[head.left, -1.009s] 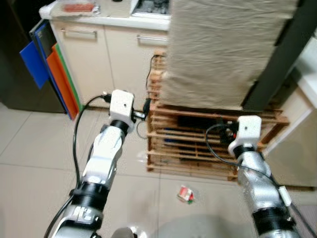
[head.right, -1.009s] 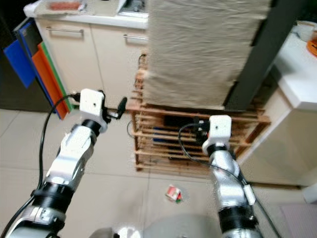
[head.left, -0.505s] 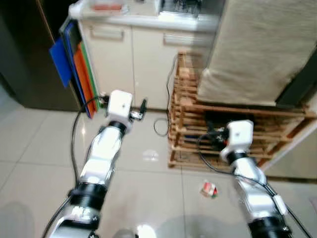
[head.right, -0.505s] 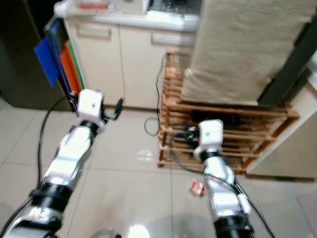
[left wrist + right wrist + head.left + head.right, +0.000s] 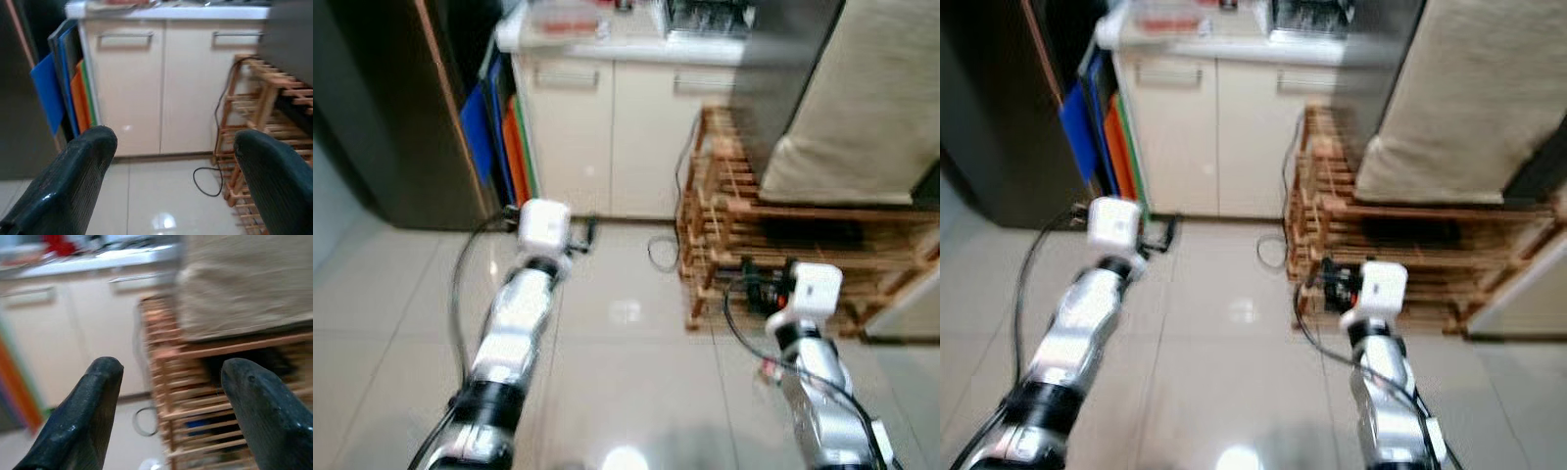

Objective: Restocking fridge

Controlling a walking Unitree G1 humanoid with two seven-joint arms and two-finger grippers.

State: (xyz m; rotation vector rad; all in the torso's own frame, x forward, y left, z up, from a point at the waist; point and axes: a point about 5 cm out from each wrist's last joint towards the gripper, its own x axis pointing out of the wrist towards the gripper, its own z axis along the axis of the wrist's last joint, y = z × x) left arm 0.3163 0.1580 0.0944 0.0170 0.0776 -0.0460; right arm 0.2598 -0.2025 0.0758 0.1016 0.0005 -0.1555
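Both arms are held out in front of me above a pale tiled floor [image 5: 626,343]. My left gripper [image 5: 171,142] is open with nothing between its fingers and points at cream cabinet doors [image 5: 132,88]. My right gripper [image 5: 171,367] is also open and empty, facing a wooden slatted rack [image 5: 195,396]. A tall dark unit with a brown edge [image 5: 382,117], possibly the fridge, stands at the far left. A small red-and-white packet [image 5: 769,369] lies on the floor, partly hidden behind my right arm.
Blue, orange and green boards [image 5: 499,147] lean between the dark unit and the cabinets. A beige cloth-covered bulk [image 5: 862,108] sits on the rack [image 5: 734,225]. A black cable [image 5: 661,250] loops on the floor by the rack. The picture is blurred.
The whole view has swung to the left: the rack and cloth slid right and the dark unit came into view. Both grippers stay open and empty.
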